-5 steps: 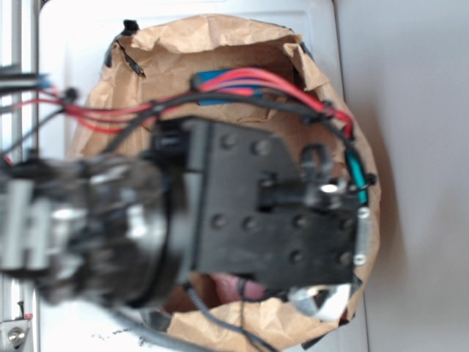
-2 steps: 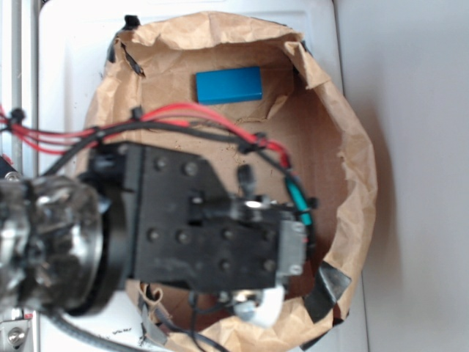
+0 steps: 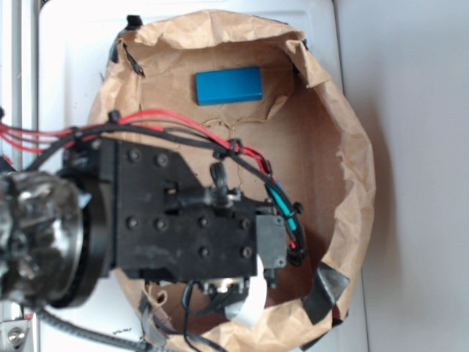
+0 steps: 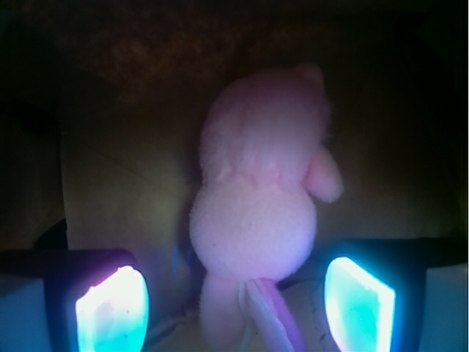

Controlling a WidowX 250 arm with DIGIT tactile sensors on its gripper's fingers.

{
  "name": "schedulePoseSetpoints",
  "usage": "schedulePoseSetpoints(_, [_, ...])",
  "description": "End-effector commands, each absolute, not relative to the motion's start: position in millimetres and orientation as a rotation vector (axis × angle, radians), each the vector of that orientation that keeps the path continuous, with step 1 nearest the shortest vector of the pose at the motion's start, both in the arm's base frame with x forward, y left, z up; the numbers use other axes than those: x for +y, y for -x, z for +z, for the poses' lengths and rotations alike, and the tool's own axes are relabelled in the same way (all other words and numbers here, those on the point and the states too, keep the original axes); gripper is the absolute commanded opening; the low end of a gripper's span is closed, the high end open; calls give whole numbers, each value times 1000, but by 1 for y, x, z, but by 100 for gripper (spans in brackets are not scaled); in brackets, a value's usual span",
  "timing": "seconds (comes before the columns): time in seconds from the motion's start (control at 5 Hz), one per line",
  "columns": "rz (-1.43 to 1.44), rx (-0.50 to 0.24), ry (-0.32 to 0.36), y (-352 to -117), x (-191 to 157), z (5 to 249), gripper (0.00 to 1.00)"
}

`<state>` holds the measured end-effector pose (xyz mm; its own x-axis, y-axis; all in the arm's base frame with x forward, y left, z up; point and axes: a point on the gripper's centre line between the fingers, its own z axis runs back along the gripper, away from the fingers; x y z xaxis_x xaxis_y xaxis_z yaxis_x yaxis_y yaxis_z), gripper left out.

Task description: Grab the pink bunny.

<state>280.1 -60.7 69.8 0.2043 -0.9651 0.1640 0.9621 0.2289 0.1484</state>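
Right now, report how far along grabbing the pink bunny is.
Done: the gripper is lined up over the small pale-pink plush bunny inside the brown paper-lined bin; the wrist view shows it lying between the two glowing fingertips. In hand: the jaws are open, apart from its sides. Left: closing on the bunny and lifting. The blue rectangular block lies untouched near the bin's far wall.

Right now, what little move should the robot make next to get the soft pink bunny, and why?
Probably ease straight down a little, then close. In the wrist view the soft pale-pink plush bunny sits between the two glowing fingertips, which stand wide apart and touch nothing. The gripper already looks centred on it, so sideways shifting seems unneeded.
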Motion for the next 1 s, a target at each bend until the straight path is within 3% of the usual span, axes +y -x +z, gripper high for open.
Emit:
schedulePoseSetpoints(0.0, [-1313,-291,-69,-298,-68,81,100])
schedulePoseSetpoints(0.6, [-1352,-305,-12,-299,-90,77,100])
schedulePoseSetpoints(0.8, [-1330,-318,82,-297,-97,75,100])
